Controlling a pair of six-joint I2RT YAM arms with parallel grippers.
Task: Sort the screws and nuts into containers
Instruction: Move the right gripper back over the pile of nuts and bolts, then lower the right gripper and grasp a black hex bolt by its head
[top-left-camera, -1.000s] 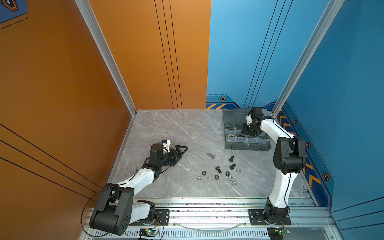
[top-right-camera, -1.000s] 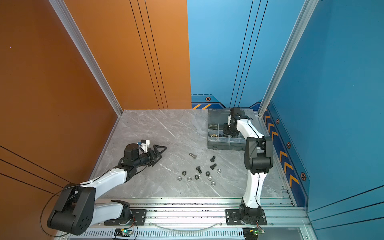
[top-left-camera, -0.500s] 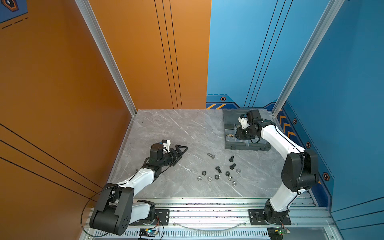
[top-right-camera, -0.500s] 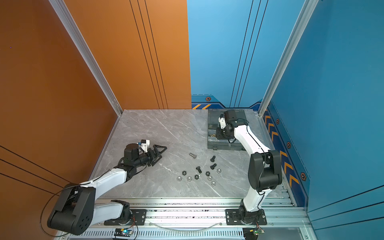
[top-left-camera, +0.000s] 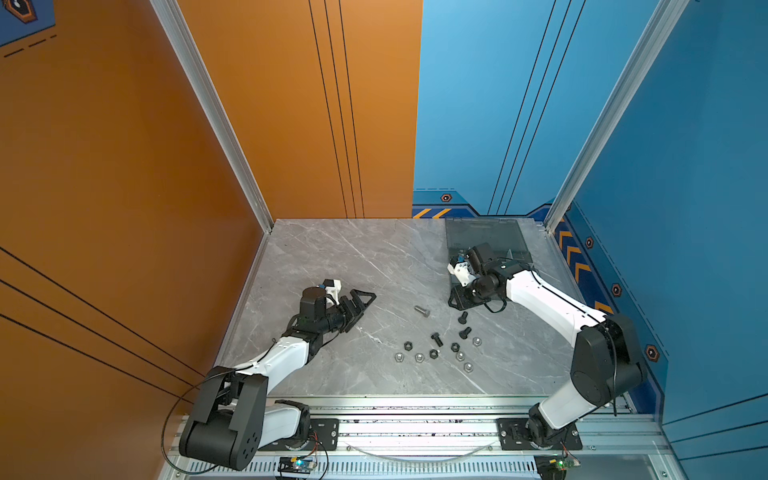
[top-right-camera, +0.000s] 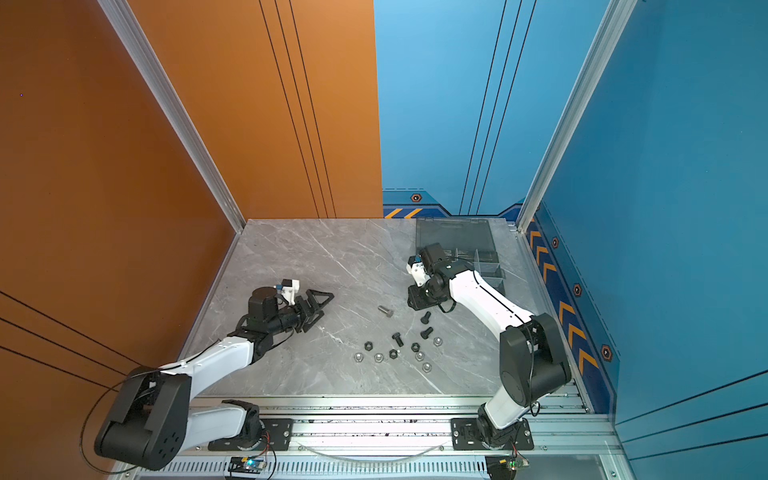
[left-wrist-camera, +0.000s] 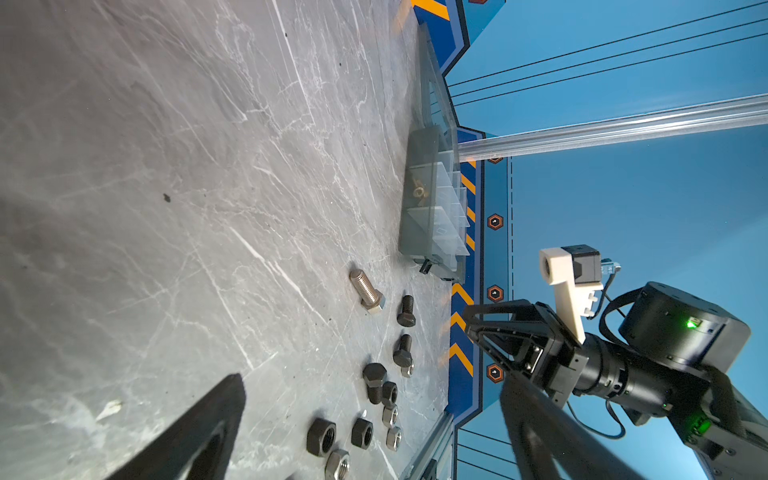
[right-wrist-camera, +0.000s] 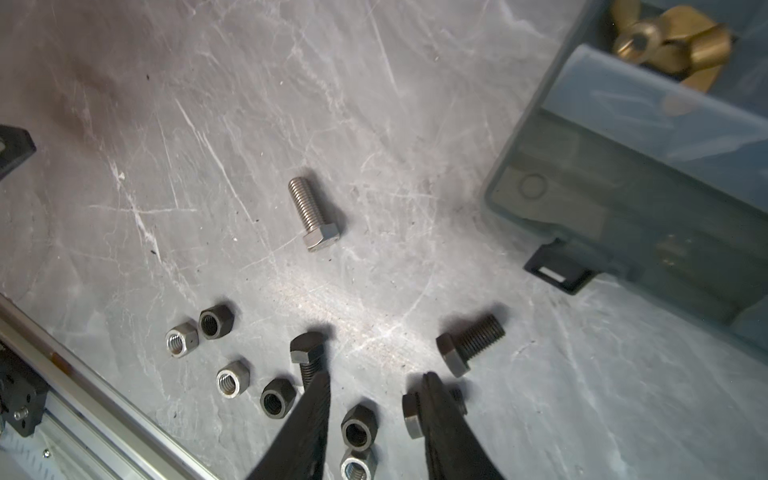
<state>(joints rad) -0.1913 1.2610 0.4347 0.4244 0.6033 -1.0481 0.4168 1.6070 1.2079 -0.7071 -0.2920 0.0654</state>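
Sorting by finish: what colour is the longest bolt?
The longest bolt is silver, clearest in the right wrist view.

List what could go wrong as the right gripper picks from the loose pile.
The open right gripper hovers over crowded parts: closing on the black nut may also catch the silver nut beside it. Its fingers overlap two black screws and could knock them rolling.

A silver screw (right-wrist-camera: 313, 214) is laid flat ahead of the right gripper (right-wrist-camera: 374, 376). Three black screws (right-wrist-camera: 471, 343) and loose hex nuts (right-wrist-camera: 232, 378) are scattered about its fingertips. Brass wing nuts (right-wrist-camera: 673, 41) are contained in the grey organiser box (right-wrist-camera: 623, 216) beyond.
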